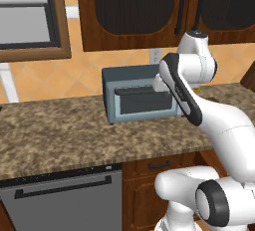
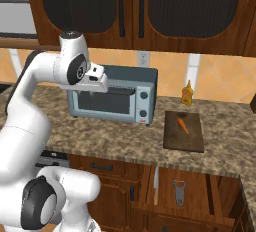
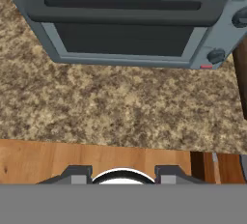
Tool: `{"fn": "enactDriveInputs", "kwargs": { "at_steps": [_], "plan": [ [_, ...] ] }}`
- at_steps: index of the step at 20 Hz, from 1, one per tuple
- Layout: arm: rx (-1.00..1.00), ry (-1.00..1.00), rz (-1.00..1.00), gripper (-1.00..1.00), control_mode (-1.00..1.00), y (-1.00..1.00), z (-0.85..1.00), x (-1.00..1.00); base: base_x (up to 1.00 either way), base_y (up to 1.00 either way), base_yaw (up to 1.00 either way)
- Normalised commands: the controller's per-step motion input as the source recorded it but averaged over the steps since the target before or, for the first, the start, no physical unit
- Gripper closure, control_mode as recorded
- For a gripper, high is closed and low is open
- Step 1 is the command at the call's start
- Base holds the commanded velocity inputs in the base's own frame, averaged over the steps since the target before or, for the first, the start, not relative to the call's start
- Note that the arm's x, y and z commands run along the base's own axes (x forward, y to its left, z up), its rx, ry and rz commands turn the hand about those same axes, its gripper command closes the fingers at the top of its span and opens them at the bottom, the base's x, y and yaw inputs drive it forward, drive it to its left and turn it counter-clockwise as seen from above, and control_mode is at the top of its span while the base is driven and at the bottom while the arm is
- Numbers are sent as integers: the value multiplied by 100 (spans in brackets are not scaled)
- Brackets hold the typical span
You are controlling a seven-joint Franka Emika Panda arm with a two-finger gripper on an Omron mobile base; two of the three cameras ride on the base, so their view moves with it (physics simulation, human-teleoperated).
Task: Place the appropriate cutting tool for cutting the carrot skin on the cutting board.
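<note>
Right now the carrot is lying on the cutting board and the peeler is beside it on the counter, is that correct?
Not quite: the carrot does lie on the cutting board, but the peeler sits in the open drawer below the counter, as the right base view shows.

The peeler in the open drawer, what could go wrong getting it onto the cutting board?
1. The peeler lies low in the open drawer, while the arm is up by the toaster oven; a long reach could clip the counter edge.
2. Setting it down might knock the carrot off the cutting board.

Small orange carrot point(image 2: 183, 125) lies on dark cutting board point(image 2: 184, 137).
</note>
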Motion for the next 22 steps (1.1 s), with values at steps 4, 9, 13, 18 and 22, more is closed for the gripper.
{"fn": "enactDriveInputs", "kwargs": {
  "at_steps": [4,9,13,18,22],
  "plan": [
    [-1,0,0,-100,-100,-6,-12,-18,0,0,0],
    [5,-6,-4,-100,-100,-68,-57,-57,0,0,0],
    [19,5,-5,-100,-100,-100,-29,-57,0,0,0],
    [13,11,-4,-100,-100,-97,-47,-50,0,0,0],
    [-1,16,-2,-100,-100,-70,-72,-19,0,0,0]
  ]
}}
